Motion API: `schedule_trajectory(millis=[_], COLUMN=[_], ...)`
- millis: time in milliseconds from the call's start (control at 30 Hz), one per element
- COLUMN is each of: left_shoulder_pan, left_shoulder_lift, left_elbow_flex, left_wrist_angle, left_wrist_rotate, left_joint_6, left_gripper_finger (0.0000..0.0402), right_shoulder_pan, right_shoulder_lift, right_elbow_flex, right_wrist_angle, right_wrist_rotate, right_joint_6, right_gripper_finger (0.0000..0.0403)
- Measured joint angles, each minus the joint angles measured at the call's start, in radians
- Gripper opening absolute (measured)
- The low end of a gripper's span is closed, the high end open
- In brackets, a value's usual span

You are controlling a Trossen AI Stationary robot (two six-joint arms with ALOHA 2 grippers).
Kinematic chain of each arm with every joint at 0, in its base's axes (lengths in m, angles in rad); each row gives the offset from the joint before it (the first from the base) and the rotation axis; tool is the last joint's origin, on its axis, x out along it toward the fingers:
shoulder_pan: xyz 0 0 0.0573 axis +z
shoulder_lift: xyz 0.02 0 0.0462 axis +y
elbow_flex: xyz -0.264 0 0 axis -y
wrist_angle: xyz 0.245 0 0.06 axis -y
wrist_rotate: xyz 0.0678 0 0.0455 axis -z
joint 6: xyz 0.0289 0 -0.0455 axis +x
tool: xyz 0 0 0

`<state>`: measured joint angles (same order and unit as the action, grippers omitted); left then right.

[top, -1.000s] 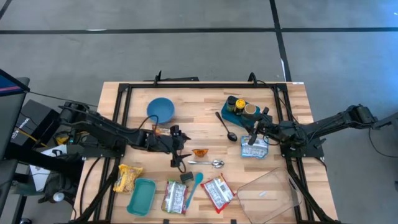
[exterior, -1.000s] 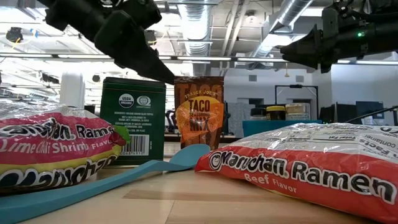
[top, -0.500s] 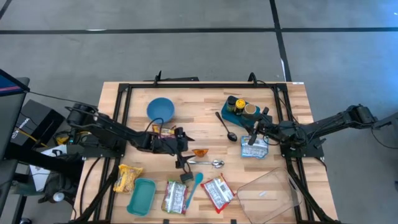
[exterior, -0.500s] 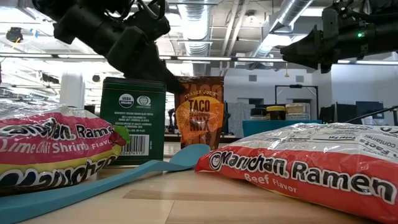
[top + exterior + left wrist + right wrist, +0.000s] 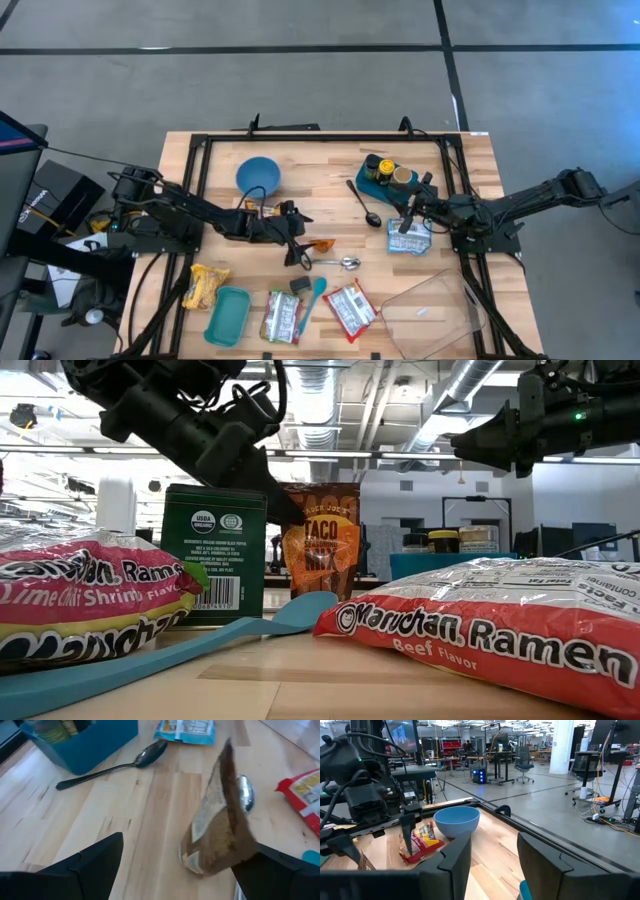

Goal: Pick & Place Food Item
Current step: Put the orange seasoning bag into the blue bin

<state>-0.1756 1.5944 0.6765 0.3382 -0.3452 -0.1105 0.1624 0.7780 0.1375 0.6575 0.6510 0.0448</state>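
Orange taco packet (image 5: 220, 830) between open left gripper (image 5: 180, 865) fingers

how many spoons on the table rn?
2. A black spoon lies beside the teal bin, toward the table's middle. A silver spoon lies mid-table, just nearer the front edge than the taco mix packet. Others could be hidden under the arms.

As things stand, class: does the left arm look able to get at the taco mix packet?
Probably yes. The left pincer is open and already at the upright taco mix packet, which shows between its fingers in the wrist view. Nothing sits between them; the silver spoon lies just beyond.
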Motion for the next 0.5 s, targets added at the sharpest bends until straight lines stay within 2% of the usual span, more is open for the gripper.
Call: schedule_trajectory(millis=[200,500], left_shoulder_pan=[0.004,0.004], left_shoulder_lift=[0.000,0.000], left_elbow_flex=[0.000,0.000], left_wrist_angle=[0.008,0.020], left_wrist_rotate=[0.082,0.086], left_joint_6=[0.000,0.000], left_gripper_finger=[0.0293,0.0203], right_shoulder_pan=[0.000,0.000], right_shoulder_lift=[0.000,0.000], right_elbow_flex=[0.000,0.000], right_wrist_angle=[0.000,0.000], right_wrist_rotate=[0.000,0.000], right_joint_6=[0.000,0.000], right_gripper_finger=[0.0154,0.0154])
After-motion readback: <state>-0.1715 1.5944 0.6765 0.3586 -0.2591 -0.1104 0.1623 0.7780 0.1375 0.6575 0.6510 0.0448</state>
